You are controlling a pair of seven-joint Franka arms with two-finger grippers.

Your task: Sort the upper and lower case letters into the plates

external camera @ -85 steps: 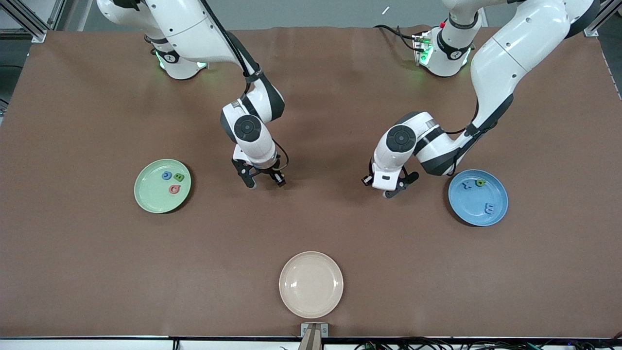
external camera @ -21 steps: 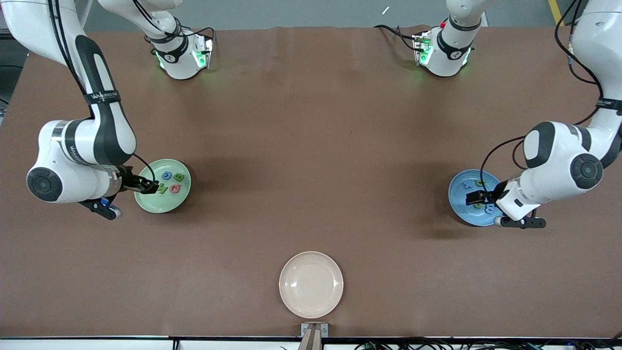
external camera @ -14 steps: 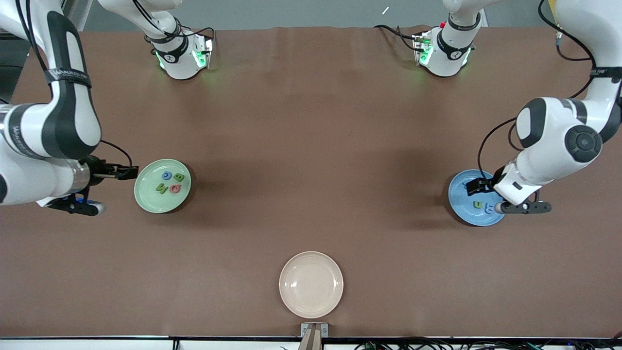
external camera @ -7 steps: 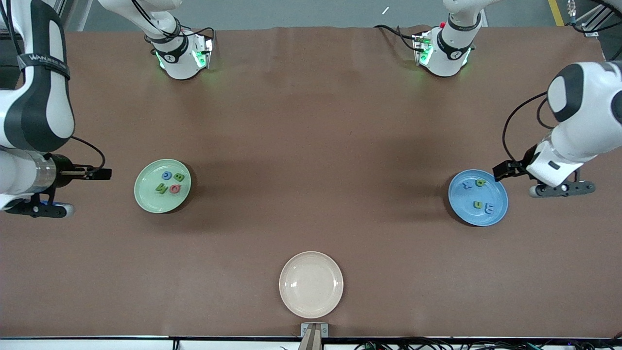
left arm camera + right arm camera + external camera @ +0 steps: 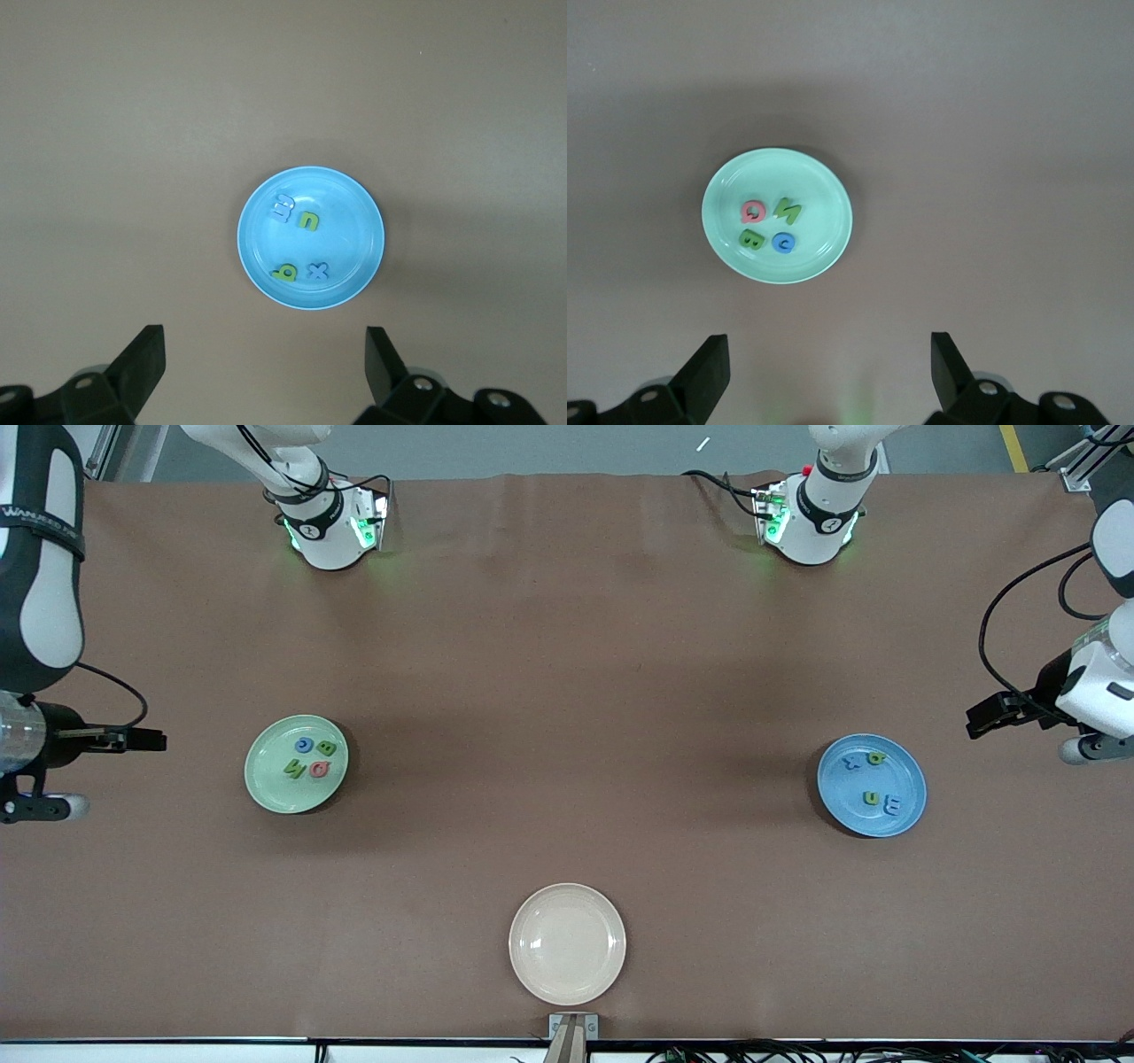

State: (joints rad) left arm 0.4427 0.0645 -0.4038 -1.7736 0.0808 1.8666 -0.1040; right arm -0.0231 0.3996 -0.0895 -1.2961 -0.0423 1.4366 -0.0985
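The pale green plate (image 5: 273, 786) lies toward the right arm's end and holds a blue letter (image 5: 304, 745), two green letters (image 5: 326, 748) and a red letter (image 5: 320, 770). The blue plate (image 5: 905, 776) lies toward the left arm's end and holds two blue letters (image 5: 852, 761) and two green letters (image 5: 872, 798). My right gripper (image 5: 149, 739) is open and empty, raised beside the green plate (image 5: 826, 223). My left gripper (image 5: 982, 718) is open and empty, raised beside the blue plate (image 5: 356, 241).
A cream-beige plate (image 5: 567, 943), with nothing in it, sits at the table's edge nearest the front camera, midway between the arms. The brown table (image 5: 567, 691) carries nothing else. The arm bases stand along the edge farthest from the front camera.
Each plate has gained one green letter since the earliest frame. Both grippers have since drawn back from over their plates toward their own table ends and risen, open.
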